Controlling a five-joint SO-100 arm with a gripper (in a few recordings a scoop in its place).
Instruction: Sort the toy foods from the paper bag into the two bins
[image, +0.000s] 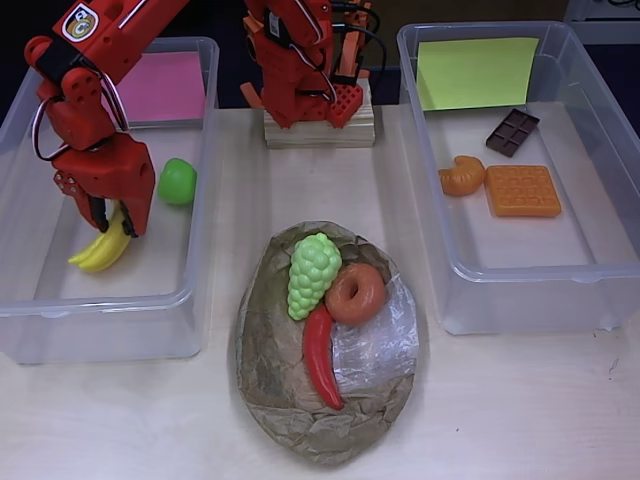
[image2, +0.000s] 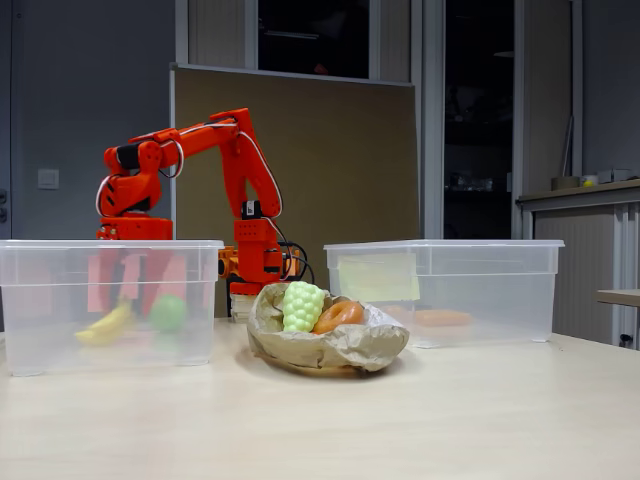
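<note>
No readable text; blank pink label (image: 160, 87), blank yellow-green label (image: 475, 72), illegible arm logo sticker (image: 82, 22).

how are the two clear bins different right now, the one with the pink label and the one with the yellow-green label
The pink-label bin holds fruit, yellow bananas and a green apple; the yellow-green-label bin holds a croissant, waffle and chocolate bar. The gripper reaches into the pink-label bin, not the yellow-green-label bin. Both are clear rectangular tubs.

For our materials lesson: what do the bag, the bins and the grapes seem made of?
The paper bag: crumpled brown paper, matte, with a shiny clear film patch. The two bins: clear, smooth, probably rigid plastic; contents show through. The green grapes: likely moulded plastic, with uniform bumps and a slight sheen.
</note>
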